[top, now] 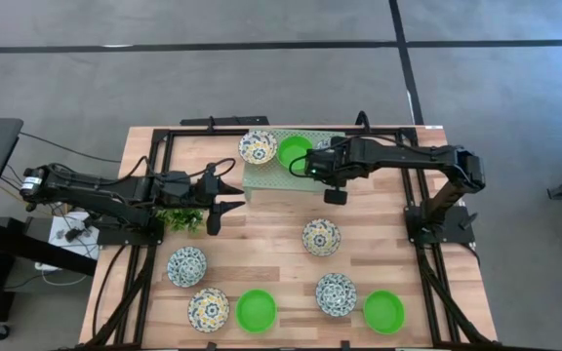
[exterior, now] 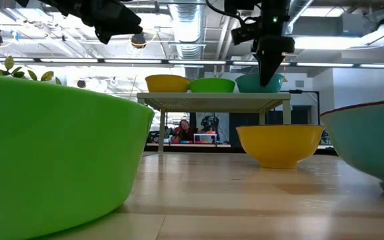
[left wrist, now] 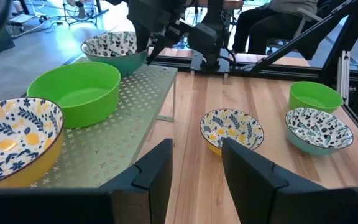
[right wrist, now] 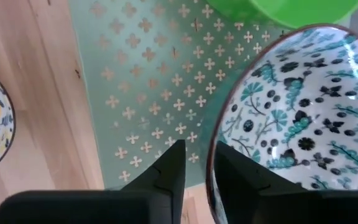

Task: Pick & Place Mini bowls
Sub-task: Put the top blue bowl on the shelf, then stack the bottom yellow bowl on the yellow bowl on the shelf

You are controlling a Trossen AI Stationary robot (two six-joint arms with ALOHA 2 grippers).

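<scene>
- Here, at the left of the tabletop [top: 271,244], the left gripper [top: 224,193] hangs above the wood just beside the small leafy plant [top: 181,218], its fingers [left wrist: 157,171] spread with nothing between them
- Near the front left, a teal-and-white patterned bowl [top: 186,265] sits behind a yellow-and-blue patterned bowl [top: 208,309], with a plain green bowl [top: 257,310] just beside that one
- At the back, the pale green perforated rack [top: 261,175] carries three bowls in a row: a yellow floral bowl [top: 258,147], a green bowl [top: 295,151], and a teal floral bowl [right wrist: 297,112] mostly hidden under the arm from above
- The right gripper [right wrist: 197,165] is over the rack's right end, its fingers [right wrist: 169,171] straddling the rim of the teal floral bowl, one outside the wall and one inside; they are parted, and whether they press the rim I cannot tell
- In the middle of the tabletop a yellow floral bowl [top: 321,237] stands alone
- Toward the front right, a dark-patterned white bowl [top: 336,293] sits near a plain green bowl [top: 383,311]
</scene>
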